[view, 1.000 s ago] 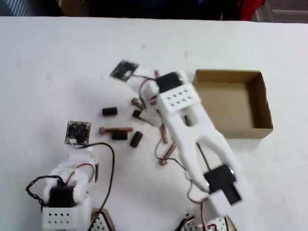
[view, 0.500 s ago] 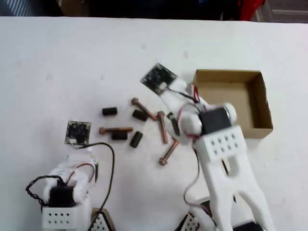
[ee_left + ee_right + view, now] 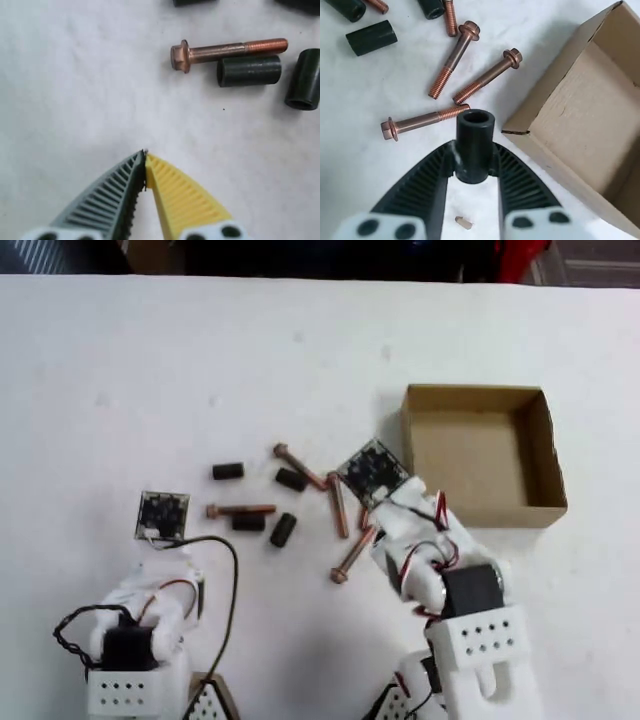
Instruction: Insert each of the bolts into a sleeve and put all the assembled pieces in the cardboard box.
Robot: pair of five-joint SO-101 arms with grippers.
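My right gripper (image 3: 474, 150) is shut on a black sleeve (image 3: 474, 142), held upright with its bore open to the camera, just above the table beside the cardboard box (image 3: 590, 115). Three copper bolts (image 3: 422, 121) (image 3: 487, 75) (image 3: 455, 57) lie just beyond it. In the high view the right arm (image 3: 440, 580) sits between the bolts (image 3: 353, 553) and the box (image 3: 480, 510). My left gripper (image 3: 145, 156) is shut on nothing, low over bare table, short of a bolt (image 3: 227, 50) and two sleeves (image 3: 248, 71) (image 3: 304, 79).
Several loose sleeves (image 3: 228, 472) (image 3: 291, 479) (image 3: 283, 529) and bolts (image 3: 240, 509) (image 3: 298, 465) are scattered mid-table. The box is open with nothing inside. A small tan scrap (image 3: 463, 222) lies under the right gripper. The left arm (image 3: 130, 640) rests at the near left edge.
The right arm has drawn back from over the bolts toward the near edge, swinging to beside the box. The left arm has not moved.
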